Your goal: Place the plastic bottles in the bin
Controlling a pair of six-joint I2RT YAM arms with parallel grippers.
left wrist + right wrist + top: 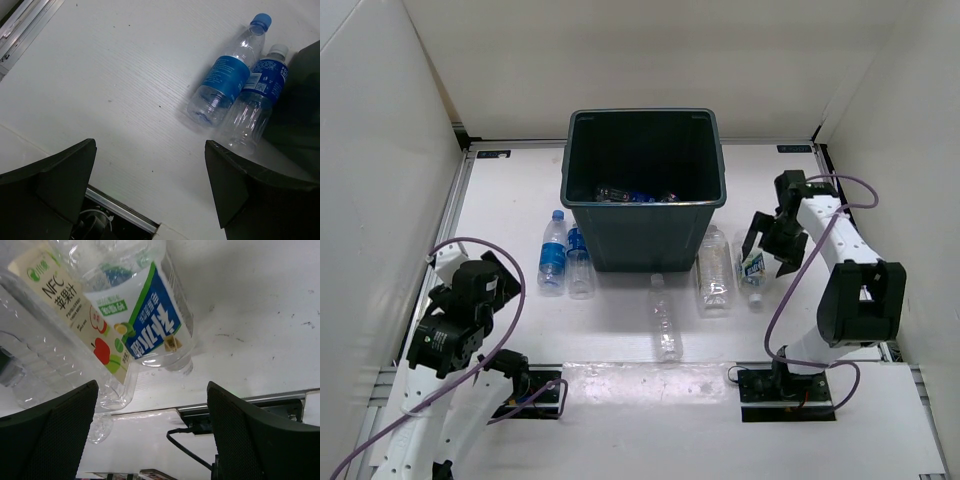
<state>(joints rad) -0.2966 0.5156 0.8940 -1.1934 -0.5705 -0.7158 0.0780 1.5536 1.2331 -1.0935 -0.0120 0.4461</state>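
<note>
A white table [505, 200] stands enclosed by plain white walls [620, 50].

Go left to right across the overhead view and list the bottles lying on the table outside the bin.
Blue-capped bottle → white-capped bottle → slim clear bottle → wide clear bottle → small labelled bottle. The bin spans several of them, so it has no place in the order.

One bin [640, 238]. Five bottles [666, 322] lie outside it: two left, one front, two right.
</note>
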